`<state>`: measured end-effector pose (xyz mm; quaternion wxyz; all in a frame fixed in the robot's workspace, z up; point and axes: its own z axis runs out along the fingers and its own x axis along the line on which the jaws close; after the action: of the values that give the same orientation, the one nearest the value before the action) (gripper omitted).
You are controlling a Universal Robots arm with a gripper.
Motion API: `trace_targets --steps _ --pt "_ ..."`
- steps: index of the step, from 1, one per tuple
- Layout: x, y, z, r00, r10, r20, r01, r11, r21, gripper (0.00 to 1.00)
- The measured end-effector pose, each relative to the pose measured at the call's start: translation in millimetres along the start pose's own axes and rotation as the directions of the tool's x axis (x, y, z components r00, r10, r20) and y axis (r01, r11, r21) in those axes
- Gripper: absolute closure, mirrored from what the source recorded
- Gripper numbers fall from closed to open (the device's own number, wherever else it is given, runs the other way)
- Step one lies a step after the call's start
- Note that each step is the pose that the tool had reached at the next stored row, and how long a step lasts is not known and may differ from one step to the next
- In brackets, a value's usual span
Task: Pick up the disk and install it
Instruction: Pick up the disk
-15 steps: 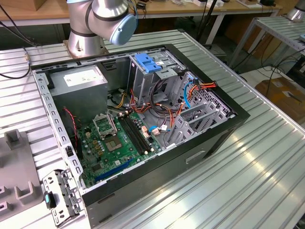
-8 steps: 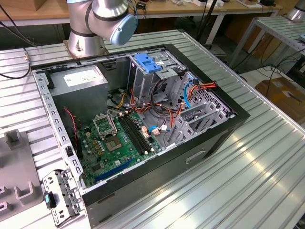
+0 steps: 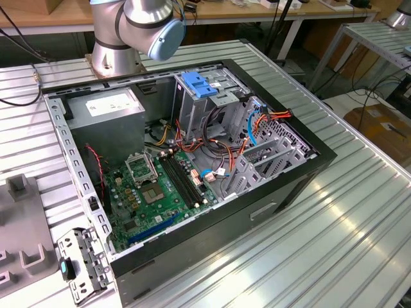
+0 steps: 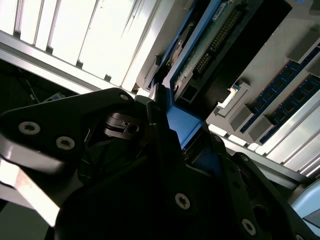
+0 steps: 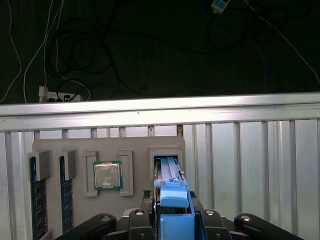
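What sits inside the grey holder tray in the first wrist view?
Two memory sticks, a processor chip, and the disk standing on edge in its slot. The gripper covers the disk's near end.

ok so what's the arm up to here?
The arm's pincer is at the disk, which stands on edge in a slot of the grey parts tray, next to a CPU and two memory sticks. The disk's blue rail is clamped in the pincer. The disk is not yet out of the tray; the open computer case sits on the ribbed table.
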<state>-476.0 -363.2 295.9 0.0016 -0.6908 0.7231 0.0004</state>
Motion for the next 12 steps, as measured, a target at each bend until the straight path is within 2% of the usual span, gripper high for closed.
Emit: trace_targets --steps 7,12 --pt "0.0 0.0 -1.2 1.0000 0.000 0.0002 0.000 1.0000 0.0003 0.63" --pt "0.0 0.0 -7.1 1.0000 0.000 0.0001 0.000 1.0000 0.0001 0.63"
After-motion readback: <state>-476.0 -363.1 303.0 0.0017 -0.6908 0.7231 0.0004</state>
